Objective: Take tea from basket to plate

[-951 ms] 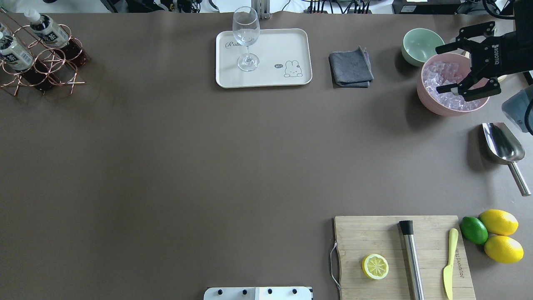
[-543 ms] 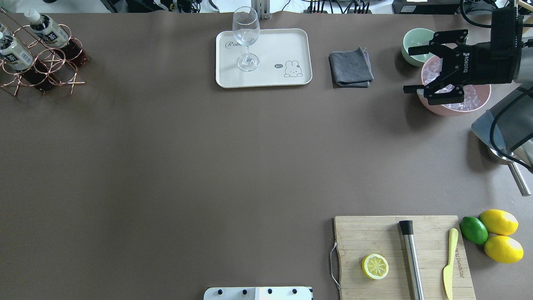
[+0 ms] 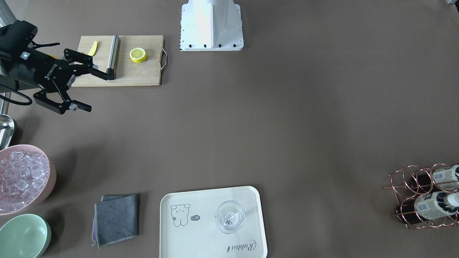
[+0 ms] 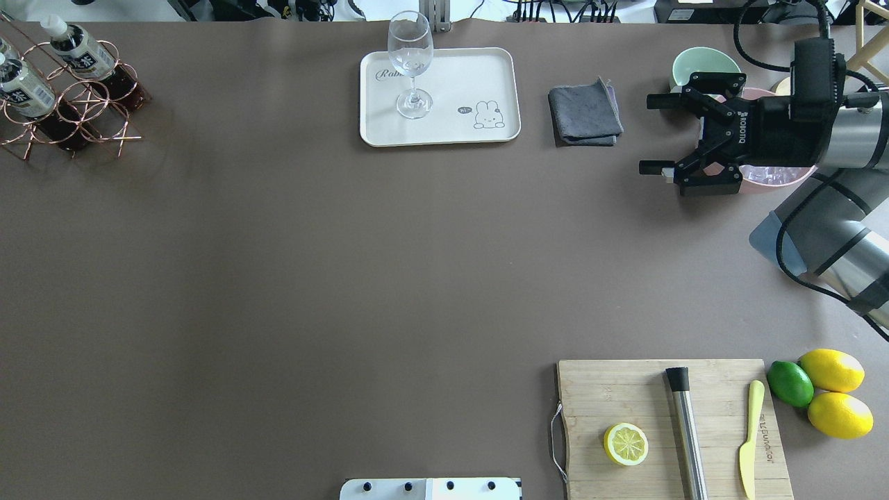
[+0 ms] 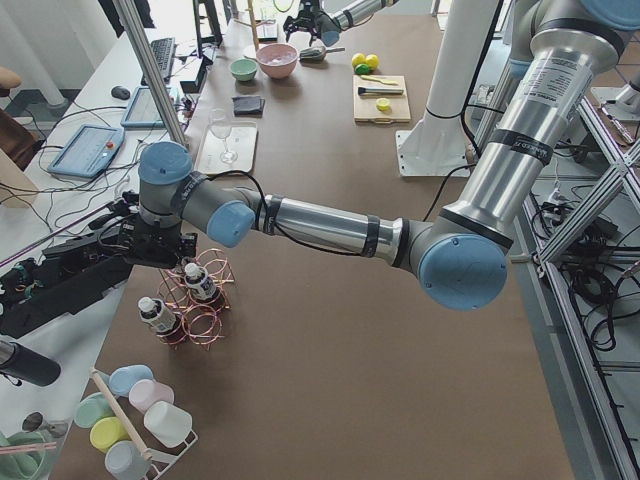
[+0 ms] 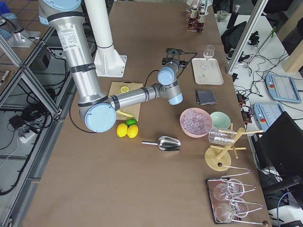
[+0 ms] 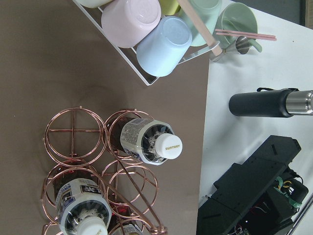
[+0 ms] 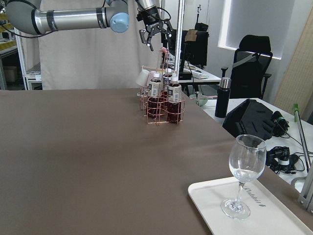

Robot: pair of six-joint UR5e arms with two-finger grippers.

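Tea bottles (image 4: pixel 83 52) with white caps stand in the copper wire basket (image 4: pixel 90 114) at the table's far left corner. The left wrist view looks straight down on the tea bottles (image 7: pixel 151 142) in the basket (image 7: pixel 73 132). My left gripper (image 8: pixel 156 36) hangs open and empty above the basket (image 8: pixel 159 115). The cream plate (image 4: pixel 458 132) lies at the far middle and bears a wine glass (image 4: pixel 411 62). My right gripper (image 4: pixel 649 135) is open and empty, raised beside the pink bowl, far from the basket.
A grey cloth (image 4: pixel 585 112) lies right of the plate. A green bowl (image 4: pixel 698 66) and a pink bowl of ice (image 3: pixel 21 179) stand at the far right. A cutting board (image 4: pixel 625 396) with a lemon half, muddler and knife lies front right, with whole lemons and a lime (image 4: pixel 790 383) beside it.
My right gripper has moved left from over the pink bowl to its left side, near the grey cloth, still open. The basket, bottles and plate have not moved.
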